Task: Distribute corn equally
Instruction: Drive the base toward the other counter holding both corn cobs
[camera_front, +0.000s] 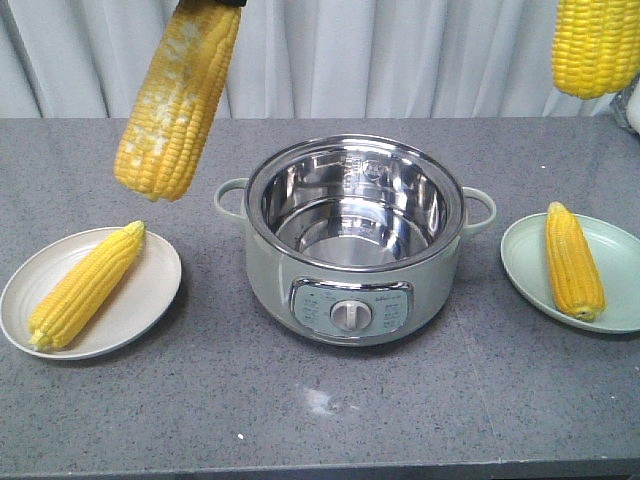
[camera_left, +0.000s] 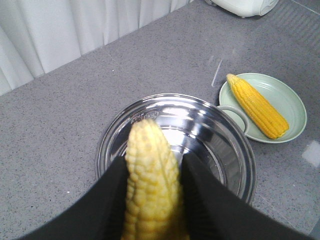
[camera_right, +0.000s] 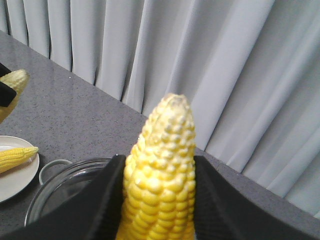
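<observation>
Gripping left cob (camera_front: 178, 100), right cob (camera_front: 596, 45) aloft, both jaws clamped | pot (camera_front: 280, 285) between white plate (camera_front: 145, 290), green plate (camera_front: 525, 270)

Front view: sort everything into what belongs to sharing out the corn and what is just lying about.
Belongs: left end effector, left-held corn, right end effector, right-held corn, beige plate, beige-plate corn, green plate, green-plate corn.
Lying about: empty electric pot, white appliance, curtain.

raised cob (camera_front: 596, 45) cut off at the top edge, green plate (camera_front: 622, 270) clipped at right, white appliance (camera_left: 245, 6) mostly out of view
</observation>
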